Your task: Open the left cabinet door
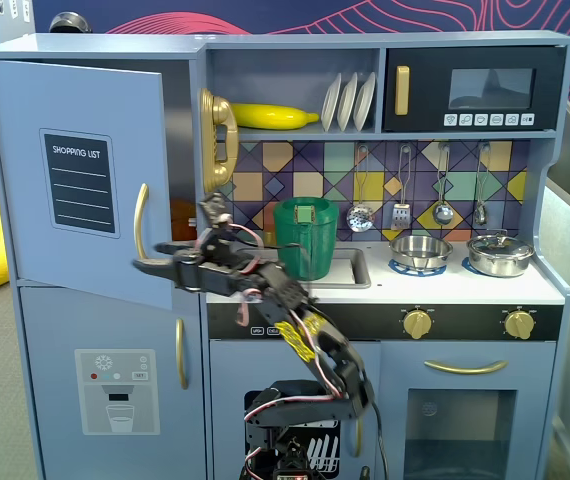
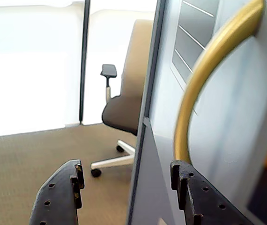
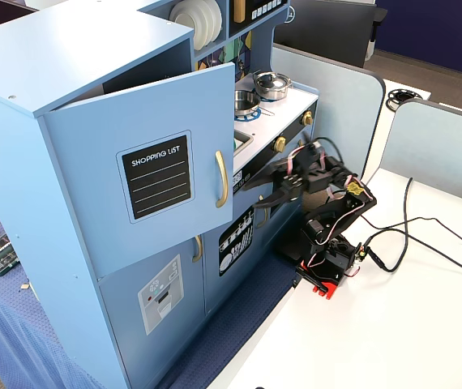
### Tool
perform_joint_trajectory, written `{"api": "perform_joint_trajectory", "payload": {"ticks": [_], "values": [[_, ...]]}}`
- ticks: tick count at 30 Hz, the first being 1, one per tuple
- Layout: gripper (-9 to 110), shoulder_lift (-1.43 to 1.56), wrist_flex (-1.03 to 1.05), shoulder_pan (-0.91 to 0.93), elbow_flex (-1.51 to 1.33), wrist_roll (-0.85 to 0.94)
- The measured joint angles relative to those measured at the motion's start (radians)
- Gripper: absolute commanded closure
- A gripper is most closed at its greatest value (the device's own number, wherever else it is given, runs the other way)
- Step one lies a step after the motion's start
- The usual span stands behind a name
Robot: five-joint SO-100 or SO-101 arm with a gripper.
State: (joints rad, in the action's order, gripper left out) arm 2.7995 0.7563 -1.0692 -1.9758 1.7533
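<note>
Standing ajar at the upper left of the toy kitchen, the left cabinet door [image 1: 80, 180] shows its chalkboard panel [image 1: 79, 184] and curved gold handle [image 1: 141, 222] in both fixed views. The gripper [image 1: 153, 258] hangs at the door's free edge near the handle's lower end, its two black fingers spread apart and holding nothing. In the wrist view, one finger [image 2: 203, 197] sits just below the handle's base, the other [image 2: 58, 197] out past the door's edge over carpet.
</note>
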Motion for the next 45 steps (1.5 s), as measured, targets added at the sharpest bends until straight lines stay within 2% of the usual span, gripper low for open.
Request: {"api": "perform_joint_trajectory", "payload": {"ticks": [6, 10, 15, 19, 23, 36, 42, 45], "values": [[94, 0.051, 0.091, 0.190, 0.002, -0.051], [101, -0.012, 0.015, 0.285, 0.002, -0.084], [101, -0.156, -0.156, 0.298, 0.002, -0.074], [101, -0.272, -0.353, 0.270, -0.034, -0.044], [101, -0.324, -0.446, 0.195, -0.054, 0.000], [101, -0.264, -0.459, -0.187, -0.155, 0.167], [101, -0.218, -0.449, -0.175, -0.204, 0.169], [101, -0.150, -0.449, -0.044, -0.288, 0.112]]}}
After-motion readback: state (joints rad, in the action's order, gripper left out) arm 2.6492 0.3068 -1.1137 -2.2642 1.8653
